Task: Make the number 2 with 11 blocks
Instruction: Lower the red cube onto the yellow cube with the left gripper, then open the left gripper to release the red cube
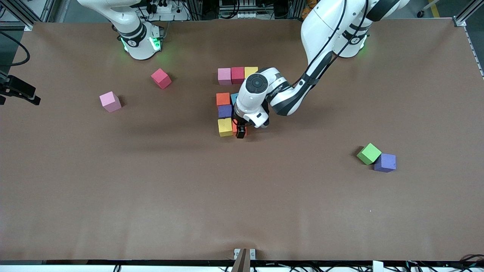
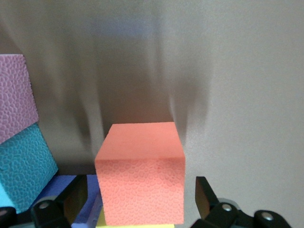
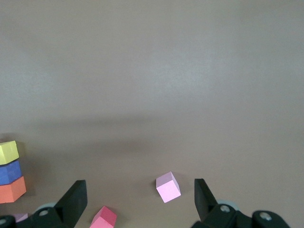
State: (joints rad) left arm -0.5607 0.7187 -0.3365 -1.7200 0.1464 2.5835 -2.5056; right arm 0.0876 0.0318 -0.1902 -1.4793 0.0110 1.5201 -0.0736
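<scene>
The number 2 stands partly built mid-table: a row of pink (image 1: 224,76), crimson (image 1: 237,74) and yellow (image 1: 250,71) blocks, then orange (image 1: 223,99) and light blue (image 1: 234,97), purple (image 1: 225,111), and yellow (image 1: 225,127). My left gripper (image 1: 240,133) is low beside that last yellow block, open around an orange block (image 2: 137,175), with a gap on each side of it. My right gripper (image 3: 140,190) hangs open and empty high over the loose pink block (image 3: 168,187) and crimson block (image 3: 104,217); it is at the left edge of the front view.
Loose blocks lie apart from the figure: crimson (image 1: 161,78) and pink (image 1: 110,101) toward the right arm's end, green (image 1: 369,153) touching purple (image 1: 385,162) toward the left arm's end. The left arm's forearm (image 1: 287,96) hangs over the figure's side.
</scene>
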